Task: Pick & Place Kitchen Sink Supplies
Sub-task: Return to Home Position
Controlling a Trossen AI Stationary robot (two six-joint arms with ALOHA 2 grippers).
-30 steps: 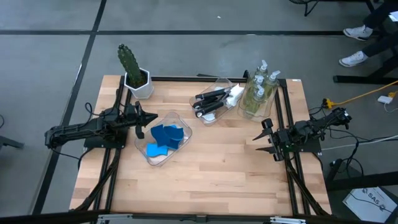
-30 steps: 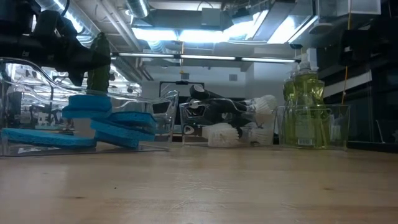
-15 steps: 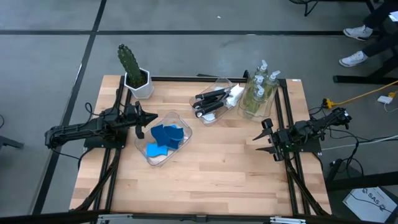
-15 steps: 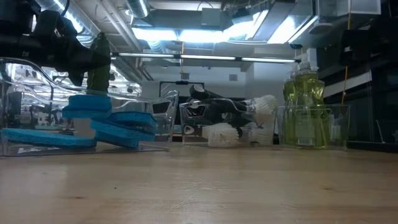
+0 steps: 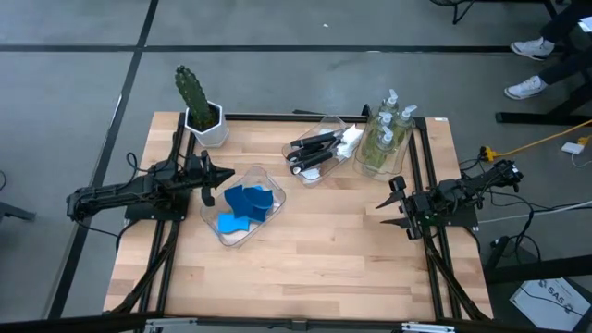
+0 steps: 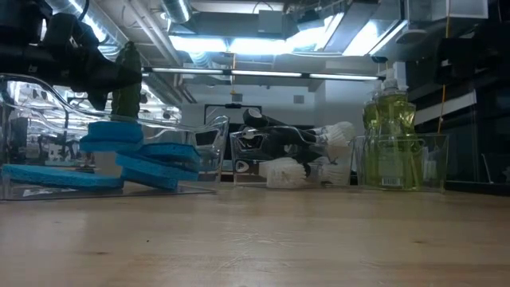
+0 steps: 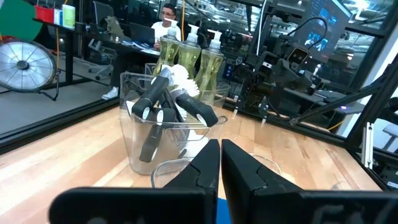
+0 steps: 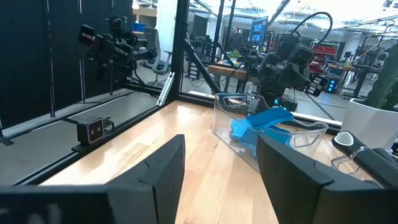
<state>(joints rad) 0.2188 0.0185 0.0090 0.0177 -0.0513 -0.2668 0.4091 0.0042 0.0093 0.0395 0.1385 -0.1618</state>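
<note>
1. I am seeing the blue sponges (image 5: 246, 205) lying in the clear bin (image 5: 231, 242) beside the left arm. The dish brushes (image 5: 314, 150) are lying in the middle bin (image 5: 310, 181), and the soap bottles (image 5: 387, 128) are standing in the end bin (image 5: 370, 168).
2. Judging only the retreat is left, I am planning to draw each arm back level, clear of the bin rims.
3. The left gripper (image 5: 215, 177) is hovering just beside the sponge bin, fingers clenched on nothing. The right gripper (image 5: 396, 205) is waiting at the right edge, fingers released.
4. The wooden tabletop (image 5: 314, 259) is carrying a potted cactus (image 5: 194, 97) at a left-side corner, with grey floor lying around it.
</note>
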